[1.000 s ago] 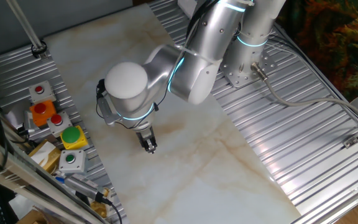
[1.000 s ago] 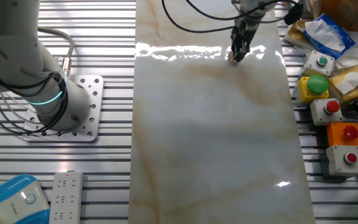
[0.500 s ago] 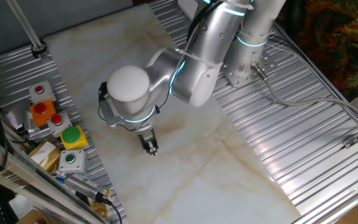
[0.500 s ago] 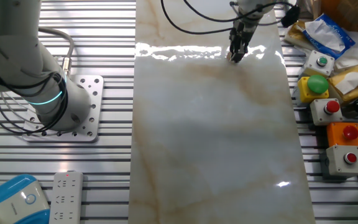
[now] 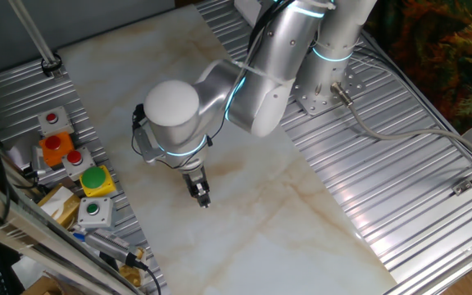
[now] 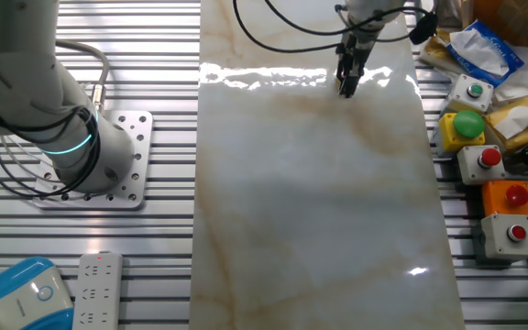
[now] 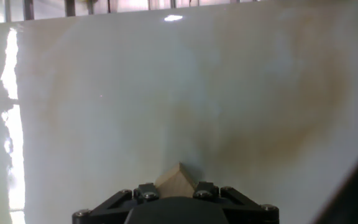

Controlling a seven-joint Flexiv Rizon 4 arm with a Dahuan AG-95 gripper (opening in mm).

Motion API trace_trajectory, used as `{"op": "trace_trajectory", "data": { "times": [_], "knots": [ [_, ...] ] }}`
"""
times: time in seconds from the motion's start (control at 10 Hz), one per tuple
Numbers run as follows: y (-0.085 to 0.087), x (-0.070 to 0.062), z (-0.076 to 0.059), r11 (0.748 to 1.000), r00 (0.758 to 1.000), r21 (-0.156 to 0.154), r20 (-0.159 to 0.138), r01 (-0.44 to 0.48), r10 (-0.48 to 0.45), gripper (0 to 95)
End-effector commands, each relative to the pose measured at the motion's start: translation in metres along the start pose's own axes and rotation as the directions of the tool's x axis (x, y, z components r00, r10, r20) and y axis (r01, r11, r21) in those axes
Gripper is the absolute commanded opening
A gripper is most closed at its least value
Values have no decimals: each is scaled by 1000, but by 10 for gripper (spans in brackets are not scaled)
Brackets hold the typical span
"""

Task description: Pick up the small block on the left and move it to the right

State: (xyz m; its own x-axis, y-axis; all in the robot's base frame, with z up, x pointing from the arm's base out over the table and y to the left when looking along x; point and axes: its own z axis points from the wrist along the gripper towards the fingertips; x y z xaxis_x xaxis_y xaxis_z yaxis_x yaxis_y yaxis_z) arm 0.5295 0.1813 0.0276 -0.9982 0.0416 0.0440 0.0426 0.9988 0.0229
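Note:
The small block [image 7: 176, 180] is a tiny tan wooden cube. In the hand view it sits between my two fingers, one corner pointing forward. My gripper [image 7: 176, 190] is shut on it. In one fixed view the gripper [image 5: 202, 197] hangs just above the marble slab [image 5: 260, 213], near its middle, and the block is hidden by the fingers. In the other fixed view the gripper [image 6: 346, 84] is at the far end of the slab [image 6: 319, 202], close to the bright glare. I cannot tell whether the block touches the slab.
Push-button boxes line the slab's side: a green button on a yellow box [image 5: 96, 179], an orange box [image 5: 54, 148], and red buttons [image 6: 490, 158]. A power strip [image 6: 97, 290] lies near the arm's base plate [image 6: 122, 160]. Ribbed metal decking [image 5: 400, 205] surrounds the slab.
The gripper, still shut on the block, has drifted slightly across the slab, away from the button boxes. Nothing else has moved.

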Motion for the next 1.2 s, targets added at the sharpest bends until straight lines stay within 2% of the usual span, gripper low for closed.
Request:
{"op": "trace_trajectory", "data": {
  "times": [0.1, 0.2, 0.4, 0.5, 0.6, 0.7, 0.9, 1.2],
  "knots": [
    [-12, 9, -18, 999, 999, 0, 2, 33, -33, 760],
    [-25, 14, -30, 999, 999, 3, -2, 47, -47, 760],
    [-47, 20, -43, 997, 998, 44, -14, 63, -63, 380],
    [-59, 21, -46, 995, 997, 61, -15, 79, -79, 0],
    [-72, 19, -47, 992, 994, 68, -17, 108, -107, 0],
    [-85, 17, -45, 990, 992, 62, -16, 127, -126, 0],
    [-101, 11, -40, 987, 989, 62, -13, 146, -145, 0],
    [-105, 11, -40, 986, 988, 63, -19, 157, -156, 0]
  ]
}}
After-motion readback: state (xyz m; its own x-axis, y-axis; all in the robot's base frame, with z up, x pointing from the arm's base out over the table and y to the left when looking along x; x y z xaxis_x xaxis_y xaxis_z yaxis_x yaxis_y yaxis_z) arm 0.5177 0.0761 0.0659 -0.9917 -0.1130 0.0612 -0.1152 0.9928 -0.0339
